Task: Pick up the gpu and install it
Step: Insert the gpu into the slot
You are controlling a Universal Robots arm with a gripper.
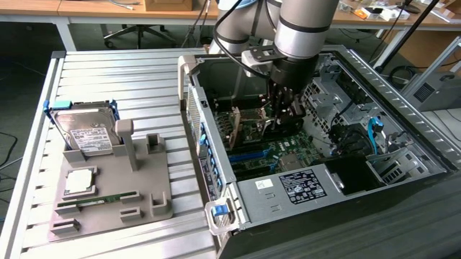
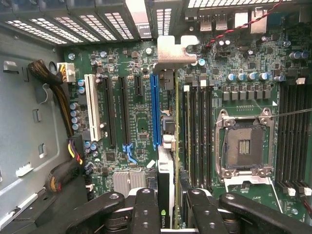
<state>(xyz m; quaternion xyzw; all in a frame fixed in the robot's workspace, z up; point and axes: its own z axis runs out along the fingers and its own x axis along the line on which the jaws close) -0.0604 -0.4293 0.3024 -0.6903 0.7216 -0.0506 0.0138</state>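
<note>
Exterior view, starting from its left: a grey holder tray point(image 1: 155, 178) on the slatted table point(image 1: 108, 75) carries one hard drive point(image 1: 86, 132), one processor chip point(image 1: 79, 181) and one memory stick point(image 1: 97, 200). Further right, the open computer case point(image 1: 198, 108) holds one motherboard point(image 1: 281, 147), and the gripper point(image 1: 282, 120) reaches down into it. Wrist view: past one white slot point(image 2: 90, 107) and one blue slot point(image 2: 155, 107), the jaws are clamped on the gpu point(image 2: 165, 170). It stands on edge over the motherboard, right beside the blue slot.
</note>
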